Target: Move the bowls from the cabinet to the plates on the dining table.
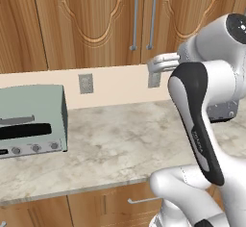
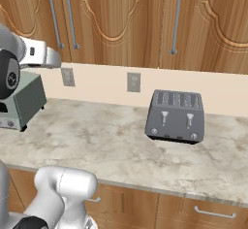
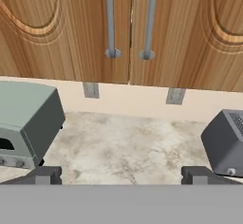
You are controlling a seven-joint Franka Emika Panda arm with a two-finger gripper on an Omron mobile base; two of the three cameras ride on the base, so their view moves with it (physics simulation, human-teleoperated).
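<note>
The cabinet (image 1: 96, 19) (image 2: 121, 19) (image 3: 71, 28) hangs over the counter, its carved brown doors closed. Two silver bar handles (image 3: 111, 19) meet at the door seam straight ahead in the hand view. My gripper (image 3: 122, 175) is open, its fingertips (image 3: 47, 175) wide apart with nothing between them. It floats above the counter, short of the doors and below the handles' lower ends. My hand (image 1: 163, 63) (image 2: 41, 54) points toward the back wall. The bowls are hidden. The plates and the dining table are out of view.
A pale green toaster oven (image 1: 31, 122) (image 3: 23, 118) stands on the marble counter (image 1: 120, 144) to the left. A dark grey toaster (image 2: 176, 116) (image 3: 225, 142) stands to the right. Two wall outlets (image 3: 91, 89) sit under the cabinet. Drawers (image 2: 213, 213) run below the counter edge.
</note>
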